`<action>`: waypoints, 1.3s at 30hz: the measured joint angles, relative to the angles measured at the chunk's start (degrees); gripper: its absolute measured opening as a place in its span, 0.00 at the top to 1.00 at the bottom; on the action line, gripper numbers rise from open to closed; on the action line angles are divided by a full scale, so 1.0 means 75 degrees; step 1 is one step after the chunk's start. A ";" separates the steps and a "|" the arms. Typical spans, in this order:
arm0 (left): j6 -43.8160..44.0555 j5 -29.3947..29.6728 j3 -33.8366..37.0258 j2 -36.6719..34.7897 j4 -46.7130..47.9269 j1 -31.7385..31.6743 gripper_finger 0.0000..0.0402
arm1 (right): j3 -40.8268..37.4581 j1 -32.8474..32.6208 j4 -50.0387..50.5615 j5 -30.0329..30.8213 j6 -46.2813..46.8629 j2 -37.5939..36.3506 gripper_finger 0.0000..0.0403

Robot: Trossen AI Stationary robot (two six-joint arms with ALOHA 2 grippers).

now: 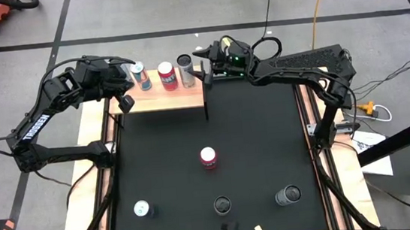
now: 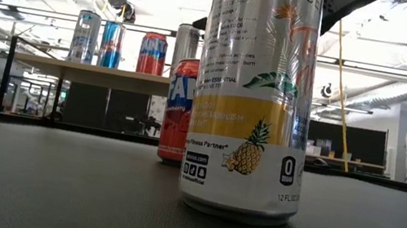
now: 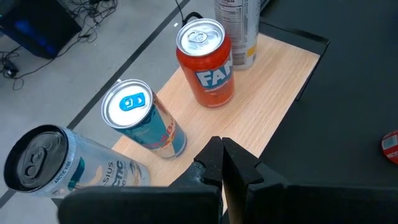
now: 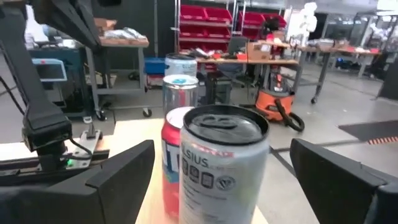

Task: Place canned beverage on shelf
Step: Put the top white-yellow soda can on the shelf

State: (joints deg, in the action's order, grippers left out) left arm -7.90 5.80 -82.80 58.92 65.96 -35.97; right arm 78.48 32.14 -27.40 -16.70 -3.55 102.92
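Right gripper [image 1: 202,71] is spread wide around the silver can [image 1: 185,69] on the shelf [image 1: 165,96], upper middle of the high view.

Not gripping it, so pulling away crooked could tip it into the red can [image 1: 166,76]. Left gripper [image 3: 222,163] is pinched shut over the shelf's left end. The right wrist view shows gaps either side of the can that overhead doesn't; four cans wait on the black mat [image 1: 253,140].

Eight cans are counted in all. Four cans stand on one shelf [image 1: 160,98], just ahead of the shut left fingers [image 3: 219,163]; one of them sits between the wide-spread right fingers [image 4: 121,171]. Four more cans stand on one black mat [image 1: 253,148]. Two arms are seen.
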 joint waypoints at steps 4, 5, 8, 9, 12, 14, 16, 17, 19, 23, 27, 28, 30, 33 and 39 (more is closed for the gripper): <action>-0.0001 0.0000 0.0000 0.0000 -0.0165 0.0000 1.00 | 0.0000 -0.0004 -0.0161 -0.0203 0.0092 0.0105 0.13; -0.0006 0.0000 -0.0001 0.0000 -0.0187 0.0000 1.00 | 0.0012 -0.0038 -0.0256 -0.0157 0.0007 0.0144 0.13; -0.0011 0.0000 0.0002 0.0000 -0.0180 0.0000 1.00 | 0.0017 -0.0044 -0.0326 0.0017 -0.0015 0.0192 0.13; -0.0011 0.0000 0.0001 0.0003 -0.0181 0.0000 1.00 | 0.0017 -0.0044 -0.0353 0.0010 0.0002 0.0197 0.13; -0.0053 0.0000 -0.0001 0.0002 -0.0213 0.0000 1.00 | 0.0091 -0.0047 -0.0485 0.0010 -0.0003 0.0270 0.13; -0.0058 0.0000 0.0002 0.0003 -0.0256 0.0000 1.00 | 0.0150 -0.0047 -0.0408 0.0022 0.0047 0.0322 0.13; -0.0056 0.0000 0.0001 0.0000 -0.0335 -0.0003 1.00 | 0.0324 -0.0091 -0.0518 0.0022 0.0044 0.0505 0.13; -0.0058 0.0000 -0.0001 0.0001 -0.0357 -0.0001 1.00 | 0.0381 -0.0096 -0.0490 0.0019 0.0060 0.0558 0.13; -0.0055 0.0000 0.0000 0.0003 -0.0350 0.0000 1.00 | 0.0571 -0.0098 -0.0463 0.0026 0.0139 0.0744 0.13; -0.0052 0.0000 0.0002 0.0006 -0.0342 0.0000 1.00 | 0.0822 -0.0102 -0.0348 0.0172 0.0148 0.1023 0.13; -0.0050 0.0000 -0.0001 0.0006 -0.0336 0.0000 1.00 | 0.0840 -0.0102 -0.0328 0.0337 0.0121 0.1006 0.13; -0.0050 -0.0003 0.0002 0.0009 -0.0333 0.0000 1.00 | 0.0845 -0.0099 -0.0358 0.0334 0.0113 0.0995 0.13; -0.0050 0.0000 -0.0001 0.0009 -0.0328 0.0000 1.00 | 0.0845 -0.0102 -0.0351 0.0308 0.0105 0.0978 0.16; -0.0040 0.0000 0.0002 0.0009 -0.0328 0.0000 1.00 | 0.0845 -0.0102 -0.0311 0.0222 0.0122 0.0969 0.21; 0.0006 0.0000 0.0002 0.0009 -0.0326 0.0000 1.00 | 0.0845 -0.0154 -0.0038 0.0221 0.0083 0.0960 0.36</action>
State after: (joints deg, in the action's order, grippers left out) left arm -7.86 5.80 -82.78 58.98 63.52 -35.97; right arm 84.82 30.99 -27.68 -15.04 -2.93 110.13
